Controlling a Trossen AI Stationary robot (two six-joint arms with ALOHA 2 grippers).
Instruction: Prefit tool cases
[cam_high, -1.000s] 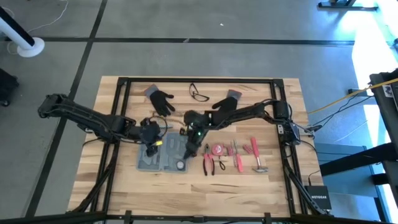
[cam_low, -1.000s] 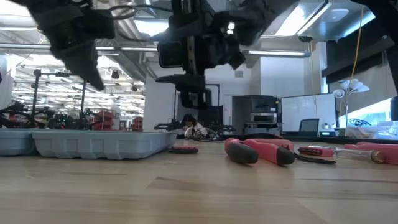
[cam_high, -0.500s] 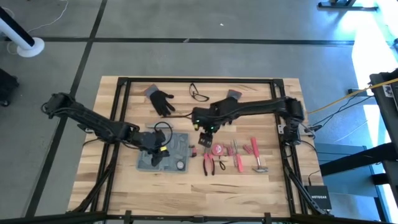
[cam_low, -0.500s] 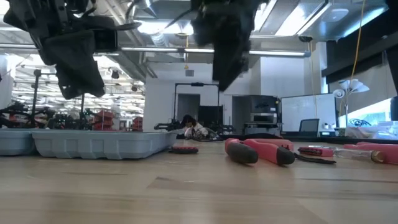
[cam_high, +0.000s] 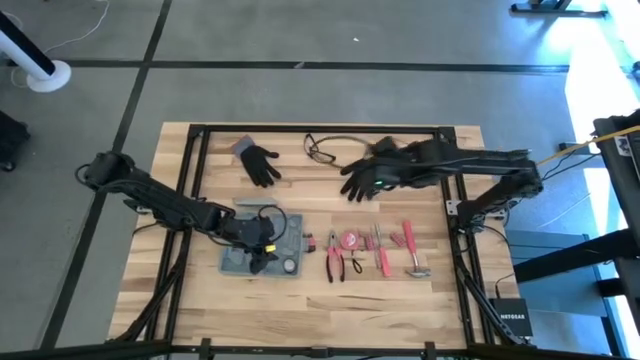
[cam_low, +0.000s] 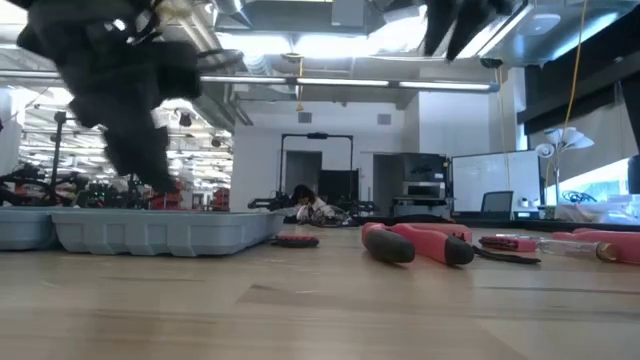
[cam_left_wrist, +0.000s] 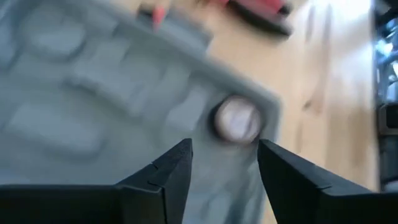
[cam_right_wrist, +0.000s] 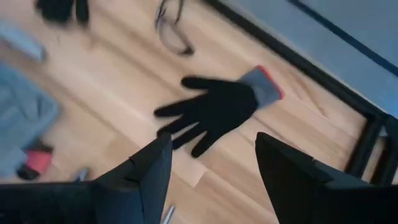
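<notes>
The left hand (cam_left_wrist: 221, 171) had just spread wide over the tool case (cam_high: 240, 262), releasing; the right hand (cam_right_wrist: 208, 171), gaping empty, had withdrawn

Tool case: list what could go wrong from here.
1. The left gripper, fingers apart, hangs low over the tool case; a careless descent could shove the case or knock the round silver piece out of its recess.
2. The right gripper hovers open above a black glove; dropping further, it may snag the glove.
3. The pink pliers lie close beside the case and could be swept aside.
</notes>
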